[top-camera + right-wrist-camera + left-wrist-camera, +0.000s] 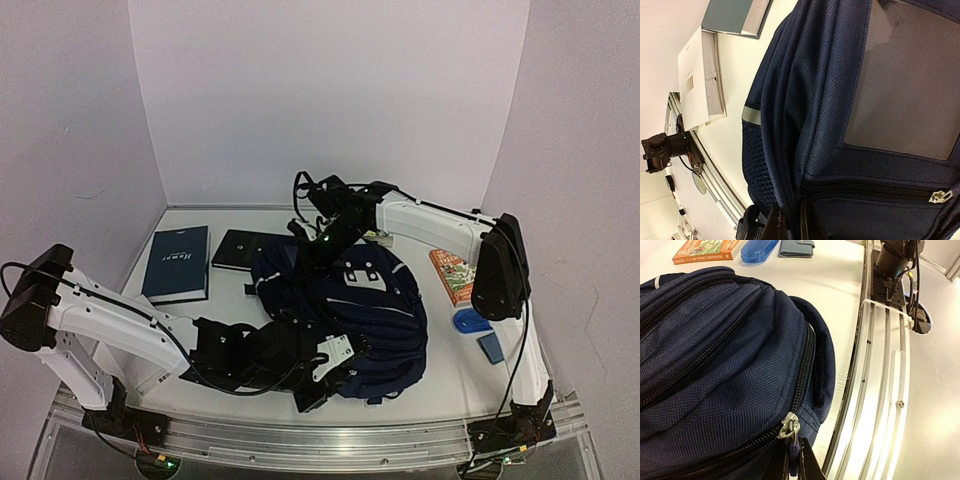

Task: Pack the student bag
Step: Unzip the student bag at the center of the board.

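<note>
At the near edge we find a ribbed aluminium rail (875, 405) running along the smooth white table (235, 295).

Just behind the rail lies the student bag (360, 315), a large navy blue backpack of coarse woven fabric. It is rounded and bulging and rests at the middle of the table. Black toothed zippers divide it into stacked compartments, and thin white stripes curve over its upper face.

The left gripper (795, 460) sits at the bag's near corner. Its black fingers are pressed together on the dark tab that hangs from a silver metal zipper pull (789, 426).

To the right of the bag, from near to far, we note:
- a small flat grey-blue wallet (490, 347);
- an oval blue plastic case (470, 321);
- an orange paperback book (452, 275).

All three lie apart from the bag.

At the bag's far edge, a white patch (360, 270) with dark dots shows on the fabric. The right gripper (790, 222) reaches this edge. Its fingers are drawn together and pinch a raised ridge of the navy fabric, beside a black zipper line.

On the far left lie a rectangular navy hardcover book (178, 262) and a thin black notebook (240, 250). The notebook lies just beside the bag.
</note>
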`<act>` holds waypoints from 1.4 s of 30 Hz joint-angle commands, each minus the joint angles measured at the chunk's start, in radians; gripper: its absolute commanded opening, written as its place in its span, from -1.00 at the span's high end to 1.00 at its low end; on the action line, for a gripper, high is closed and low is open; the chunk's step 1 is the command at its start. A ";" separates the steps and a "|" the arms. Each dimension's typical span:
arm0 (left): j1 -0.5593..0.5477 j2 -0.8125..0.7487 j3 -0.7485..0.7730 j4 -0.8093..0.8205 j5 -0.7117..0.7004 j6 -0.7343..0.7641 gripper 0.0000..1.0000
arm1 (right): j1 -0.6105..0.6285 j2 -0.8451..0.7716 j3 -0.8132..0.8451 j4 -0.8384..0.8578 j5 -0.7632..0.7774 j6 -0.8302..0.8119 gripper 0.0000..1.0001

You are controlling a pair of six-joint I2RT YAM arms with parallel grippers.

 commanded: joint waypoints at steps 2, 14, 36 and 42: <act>-0.022 -0.018 0.039 0.051 0.019 0.048 0.76 | -0.004 0.021 0.047 0.083 -0.027 0.040 1.00; -0.002 -0.288 -0.184 0.046 -0.109 -0.018 -0.20 | 0.005 -0.081 -0.121 0.091 -0.125 -0.171 1.00; -0.061 -0.055 0.023 -0.097 -0.268 0.397 -0.35 | 0.101 -0.074 -0.197 0.047 -0.227 -0.280 1.00; -0.126 0.039 0.105 -0.147 -0.382 0.494 -0.40 | 0.112 -0.046 -0.166 0.032 -0.236 -0.282 1.00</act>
